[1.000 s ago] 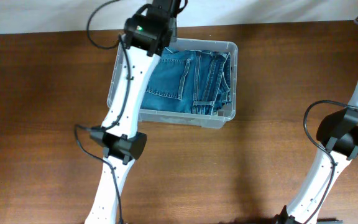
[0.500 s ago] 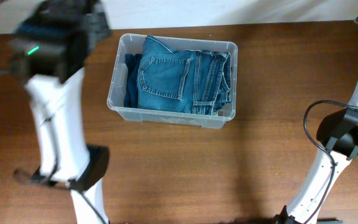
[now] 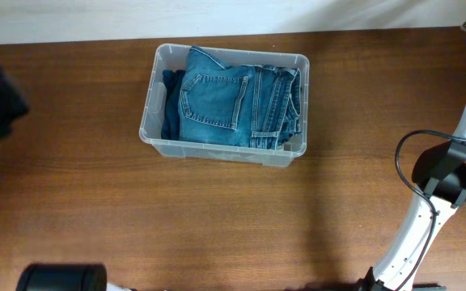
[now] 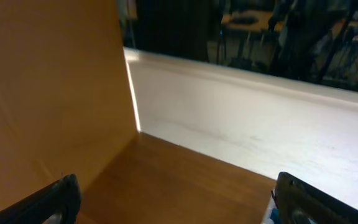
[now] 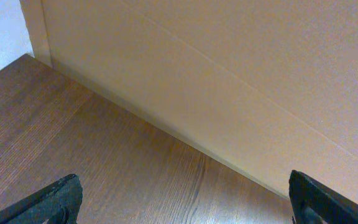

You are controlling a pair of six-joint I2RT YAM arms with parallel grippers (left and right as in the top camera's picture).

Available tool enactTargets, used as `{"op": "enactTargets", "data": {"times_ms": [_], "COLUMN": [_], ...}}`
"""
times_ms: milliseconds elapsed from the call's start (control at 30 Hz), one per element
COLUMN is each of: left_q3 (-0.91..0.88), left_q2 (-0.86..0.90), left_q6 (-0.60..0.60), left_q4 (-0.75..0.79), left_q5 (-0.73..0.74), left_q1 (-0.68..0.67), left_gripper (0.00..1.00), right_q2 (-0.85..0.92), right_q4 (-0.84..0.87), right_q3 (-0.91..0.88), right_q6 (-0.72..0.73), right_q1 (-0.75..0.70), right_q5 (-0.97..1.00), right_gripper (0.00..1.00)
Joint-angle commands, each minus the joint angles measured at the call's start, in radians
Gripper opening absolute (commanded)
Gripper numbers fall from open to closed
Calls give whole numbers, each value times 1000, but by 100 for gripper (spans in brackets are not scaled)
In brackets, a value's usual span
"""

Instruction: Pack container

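**Container** (image 3: 217, 151): one clear plastic tub, rectangular, with rounded corners and a thick rim. It is set upright and uncovered on the tabletop (image 3: 217, 226), close to its far edge and somewhat left of its middle, turned slightly askew to that edge. It is filled by folded blue denim jeans (image 3: 233, 101), laid flat with a back pocket uppermost. A darker fold is seen along the left wall.
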Motion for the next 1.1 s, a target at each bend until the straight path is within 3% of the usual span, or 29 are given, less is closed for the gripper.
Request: {"op": "enactTargets", "data": {"times_ms": [0, 433, 667, 800, 1067], "left_q3": [2, -1, -1, -3, -3], "left_q2": [-116, -344, -374, -373, -370], "left_q6": [127, 127, 127, 126, 127], "left_q4": [-2, -2, -2, -2, 41], "left_q5": [-11, -12, -111, -54, 227], "left_q1": [6, 6, 6, 6, 6], "left_gripper": [99, 99, 100, 99, 99], "right_q2": [-14, -14, -14, -14, -14], "right_q4": [3, 3, 3, 3, 3], "right_q3": [23, 23, 23, 23, 23], "right_q6": [5, 5, 5, 5, 5], "right_q1": [-1, -1, -1, -1, -1], "right_q5": [6, 5, 5, 5, 5], "right_gripper": [98, 98, 98, 99, 99]}}
